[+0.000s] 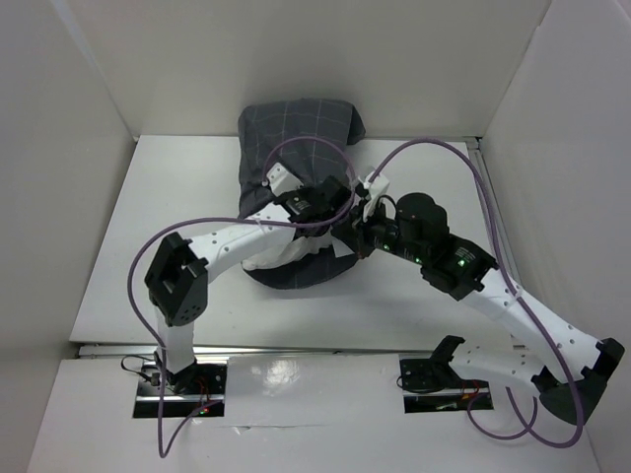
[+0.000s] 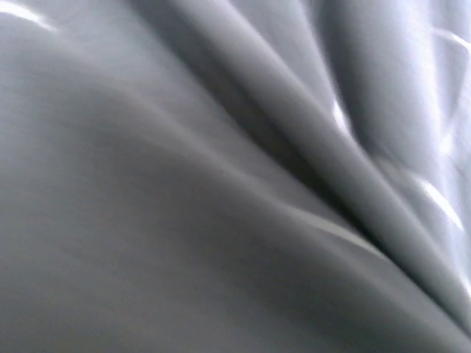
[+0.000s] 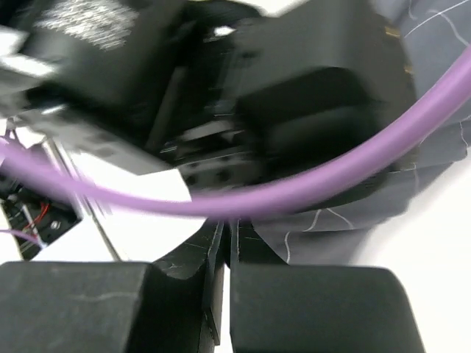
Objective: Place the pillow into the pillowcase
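- Pillowcase [image 1: 296, 128]: dark grey checked cloth, lying mid-counter [image 1: 177, 197]. Its far end is bunched against the back wall and its near end bulges toward the arms.
- Pillow [image 1: 279, 259]: white. Only a small patch shows at the near edge of the pillowcase, under the left arm. The rest is probably inside the cloth already.
- Left fingers [image 1: 317, 202]: over the middle of the pillowcase. The wrist view shows only blurred grey folds very close up, so I cannot tell whether they are spread or clenched.
- Right fingers [image 3: 221, 246]: pressed together, with a hairline slit between them, just beside the left ones. Whether a fold of cloth is caught there cannot be made out.
- Cable [image 3: 331, 176]: purple, crossing directly in front of the right fingers.
- Handling, pillow: likely light, soft and springy. It will probably squash under a push and puff back, and its corners may snag inside.
- Handling, pillowcase: thin, limp cloth that creases and slides easily.
- Where to hold: pinch the hem at the open mouth and pull it over the exposed white patch.
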`<control>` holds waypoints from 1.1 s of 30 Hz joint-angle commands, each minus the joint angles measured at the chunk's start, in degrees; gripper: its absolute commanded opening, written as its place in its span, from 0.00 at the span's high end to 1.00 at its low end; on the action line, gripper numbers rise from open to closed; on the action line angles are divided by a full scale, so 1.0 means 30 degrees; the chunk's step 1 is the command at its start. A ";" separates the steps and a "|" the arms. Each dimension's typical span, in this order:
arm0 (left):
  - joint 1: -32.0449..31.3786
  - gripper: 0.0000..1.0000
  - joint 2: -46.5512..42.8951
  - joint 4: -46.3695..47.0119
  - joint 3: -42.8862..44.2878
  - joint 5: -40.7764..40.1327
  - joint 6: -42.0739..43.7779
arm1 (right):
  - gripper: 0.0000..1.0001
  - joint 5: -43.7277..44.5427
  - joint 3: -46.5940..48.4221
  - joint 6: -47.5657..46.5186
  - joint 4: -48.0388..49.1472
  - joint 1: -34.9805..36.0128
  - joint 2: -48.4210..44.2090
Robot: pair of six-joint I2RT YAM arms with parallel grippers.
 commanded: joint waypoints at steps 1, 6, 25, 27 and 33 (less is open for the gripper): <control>0.2052 0.89 0.3255 -0.3495 0.1752 -0.3834 -0.6942 | 1.00 -0.7641 0.0825 0.2446 0.0334 0.1271 -0.3053; 0.1264 0.84 0.5018 -0.9329 0.3191 -0.4127 -1.1782 | 1.00 -0.7055 0.0825 0.2448 -0.0106 0.1271 -0.3551; -0.6620 0.00 -0.5662 -1.0541 -0.8169 -0.0883 -0.2486 | 0.54 -0.3774 -0.1751 0.2448 0.1301 0.1271 -0.2145; -0.6446 0.00 -0.6900 -0.9951 -0.8352 -0.0582 -0.1273 | 0.28 -0.4009 -0.1753 0.2448 0.1301 0.1271 -0.1707; -0.3760 0.00 -0.8984 -1.0501 -0.7241 0.0324 0.3010 | 0.00 -0.3367 -0.1987 0.1980 0.1064 0.1271 -0.2813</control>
